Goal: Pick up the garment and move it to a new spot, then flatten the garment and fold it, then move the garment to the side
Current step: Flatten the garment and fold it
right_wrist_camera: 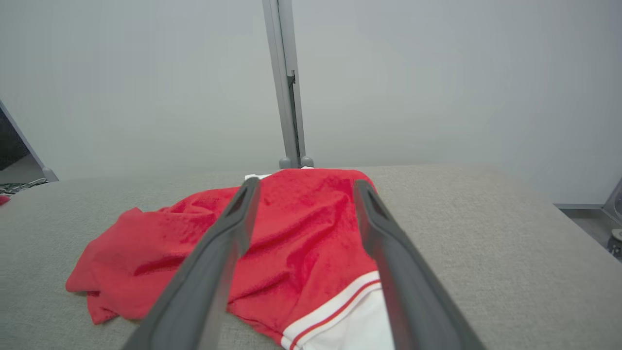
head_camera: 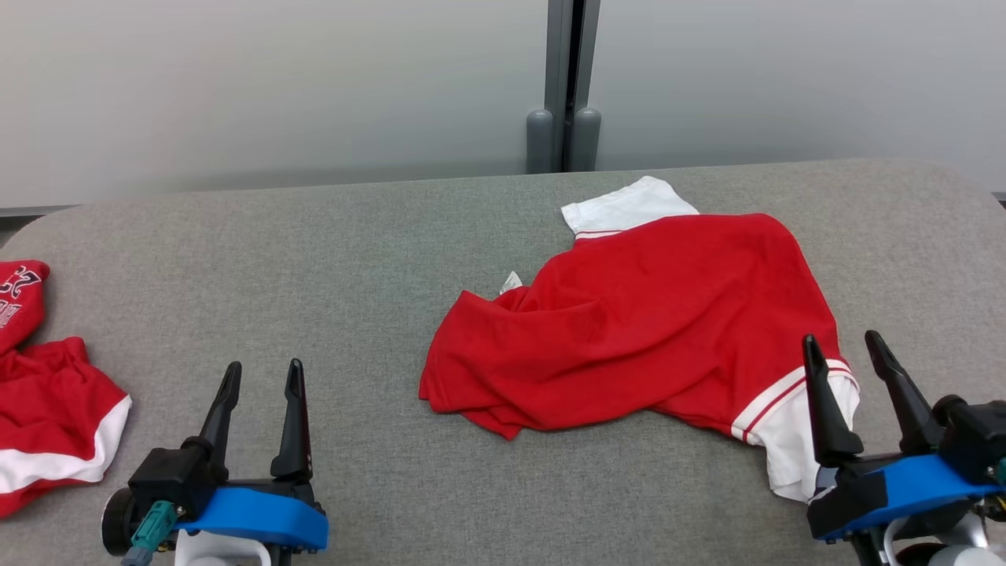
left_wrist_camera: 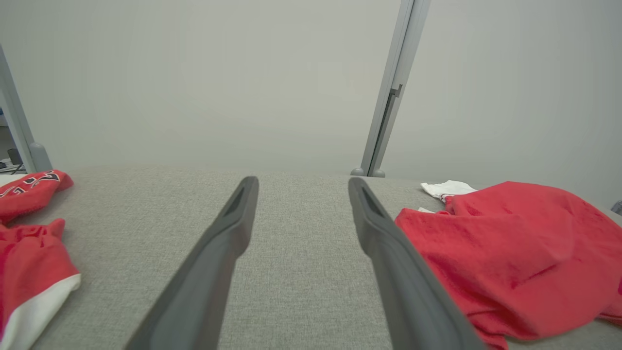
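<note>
Lying crumpled near the surface's (head_camera: 314, 259) middle, the garment (head_camera: 652, 314) is not yet flattened or folded, with left gripper (head_camera: 263, 373) and right gripper (head_camera: 845, 346) spread empty.

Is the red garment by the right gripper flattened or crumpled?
Crumpled: the red garment lies bunched on the grey surface, creased, left edge doubled over.

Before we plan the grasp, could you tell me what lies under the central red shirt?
The red shirt lies on the grey table; only its own bunched folds show at the edges. Anything beneath its middle is covered.
</note>
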Robot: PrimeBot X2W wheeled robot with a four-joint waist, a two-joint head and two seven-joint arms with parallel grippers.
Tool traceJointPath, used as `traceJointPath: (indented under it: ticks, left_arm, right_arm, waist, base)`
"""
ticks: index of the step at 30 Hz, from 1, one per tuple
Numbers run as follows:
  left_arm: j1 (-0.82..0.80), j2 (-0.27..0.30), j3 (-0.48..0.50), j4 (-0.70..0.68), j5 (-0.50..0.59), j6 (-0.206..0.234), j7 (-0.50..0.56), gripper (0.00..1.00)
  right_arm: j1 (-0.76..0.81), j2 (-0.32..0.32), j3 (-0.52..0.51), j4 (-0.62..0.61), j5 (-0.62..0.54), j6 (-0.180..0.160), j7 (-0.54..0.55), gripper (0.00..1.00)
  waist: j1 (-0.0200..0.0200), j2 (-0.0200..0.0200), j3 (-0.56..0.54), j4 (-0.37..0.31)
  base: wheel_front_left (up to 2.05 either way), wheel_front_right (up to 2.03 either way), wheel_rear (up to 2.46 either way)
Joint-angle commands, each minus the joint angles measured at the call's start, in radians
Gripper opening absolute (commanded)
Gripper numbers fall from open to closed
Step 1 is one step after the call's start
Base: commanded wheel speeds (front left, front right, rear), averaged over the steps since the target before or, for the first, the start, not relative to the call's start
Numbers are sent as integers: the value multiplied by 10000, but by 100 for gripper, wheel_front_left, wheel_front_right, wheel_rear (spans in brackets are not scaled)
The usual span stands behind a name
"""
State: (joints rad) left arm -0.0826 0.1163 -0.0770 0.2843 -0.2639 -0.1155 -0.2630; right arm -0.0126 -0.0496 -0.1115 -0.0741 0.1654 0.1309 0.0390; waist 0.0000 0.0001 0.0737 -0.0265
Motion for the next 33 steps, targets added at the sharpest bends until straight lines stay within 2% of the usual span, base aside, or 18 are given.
traceJointPath:
  ticks: [1, 8, 14, 23, 28, 33]
  left_arm:
    - [107, -29, -12, 17, -10, -69, -27, 100]
    - [280, -88, -22, 98, 23, -69, -27, 100]
    - [283, -195, -614, 697, 99, -101, 72, 100]
    - [-1199, -512, -2359, 2786, -611, -168, 872, 100]
    - [-2310, -565, -2786, 3834, -1233, -171, 1203, 100]
    - [-3276, -547, -2611, 4860, -1487, -133, 1338, 100]
  right_arm:
    - [0, -41, 159, 50, -71, -1, -264, 100]
    - [59, -43, 345, 456, -422, -1, -932, 100]
    - [12, -31, 228, 961, -319, -1, -780, 100]
    - [-490, -19, 639, 1313, -167, -1, -767, 100]
    - [-751, -16, 897, 1455, -77, -1, -813, 100]
    - [-1032, -16, 1092, 1631, 34, -1, -876, 100]
  waist:
    - [0, -1, -24, 15]
    - [0, -1, -171, 55]
    - [0, -1, -236, 61]
    - [0, -1, 143, -275]
    - [0, -1, 494, -578]
    - [0, -1, 828, -847]
  base:
    - [0, 0, 0]
    - [0, 0, 0]
    - [0, 0, 0]
    - [0, 0, 0]
    - [0, 0, 0]
    - [0, 0, 0]
